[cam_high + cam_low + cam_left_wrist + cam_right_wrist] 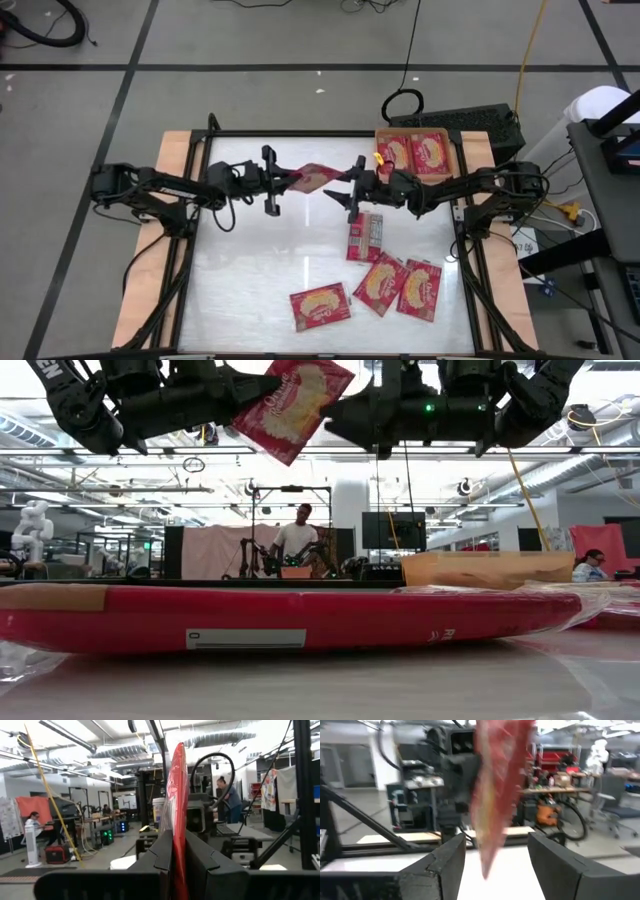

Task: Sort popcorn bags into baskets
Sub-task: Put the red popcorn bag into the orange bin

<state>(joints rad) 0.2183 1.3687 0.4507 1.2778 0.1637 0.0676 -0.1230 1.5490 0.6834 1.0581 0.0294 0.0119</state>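
My left gripper (293, 180) is shut on a red popcorn bag (320, 177) high above the table's middle. The bag's popcorn face shows in the low view (293, 400). My right gripper (351, 187) is open at the bag's free end. In the right wrist view its fingers (447, 862) stand on either side of the bag (495, 795) without touching it. The orange tray (452, 150) at the far right holds two bags (415, 153). Several more bags (365, 237) lie flat on the table. My left gripper pinches the bag's end toward the table's left (178, 851) between its two fingers (157, 855). The fingers come level from the table's left. The bag is lifted clear of the table, stands on edge and tilts, and sticks out toward my right gripper.
Loose bags lie at the near right (320, 305) (380, 283) (420, 290). One bag lies close in front of the low camera (300, 615). A dark box (480, 122) sits behind the tray. People show in the room beyond the table (297, 540).
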